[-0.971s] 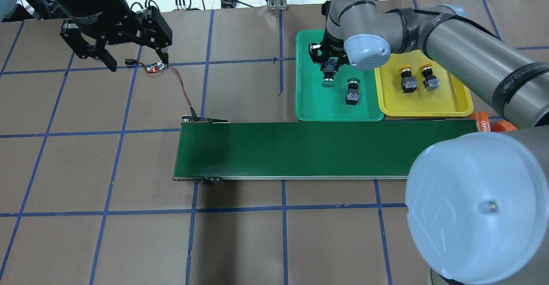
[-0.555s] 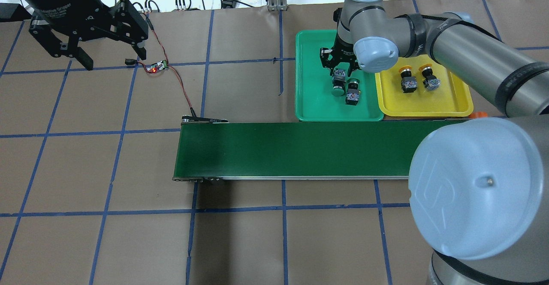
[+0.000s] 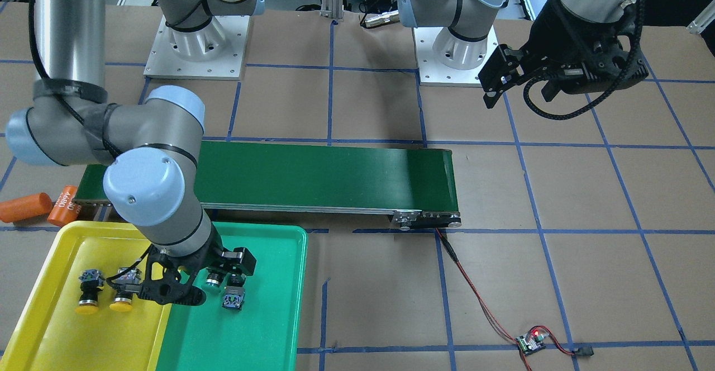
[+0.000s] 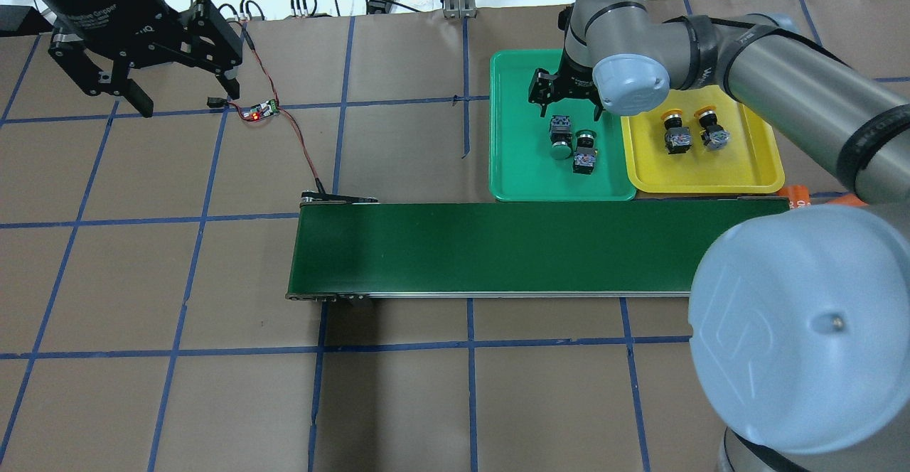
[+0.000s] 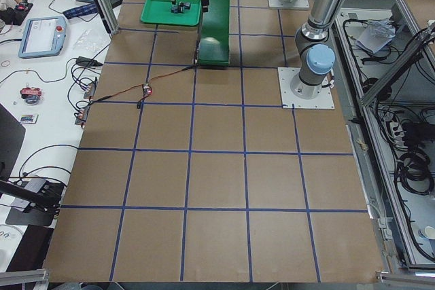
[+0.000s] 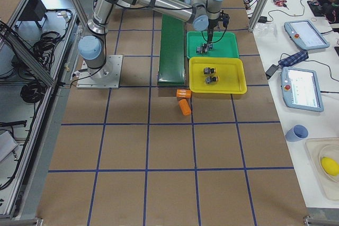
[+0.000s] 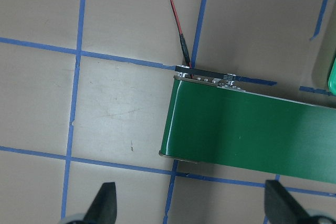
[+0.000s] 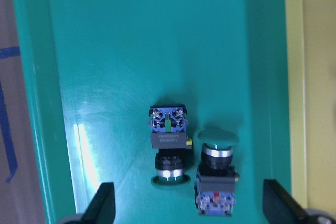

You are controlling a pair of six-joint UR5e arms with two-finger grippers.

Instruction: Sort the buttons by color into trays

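Reading 4680, an orange cylinder point(image 3: 63, 209) lies near the yellow tray point(image 3: 53, 337).

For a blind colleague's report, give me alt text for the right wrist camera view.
Two green-capped black push-button switches lie side by side, caps pointing opposite ways, in a green plastic tray, with the right hand open above them. The rim of a yellow tray edges the right side.

Green tray point(image 8: 131, 40) — glossy plastic, catching glare; conveyor belt point(image 4: 498, 244) matt; table cover point(image 4: 106, 280) — dull brown paper.
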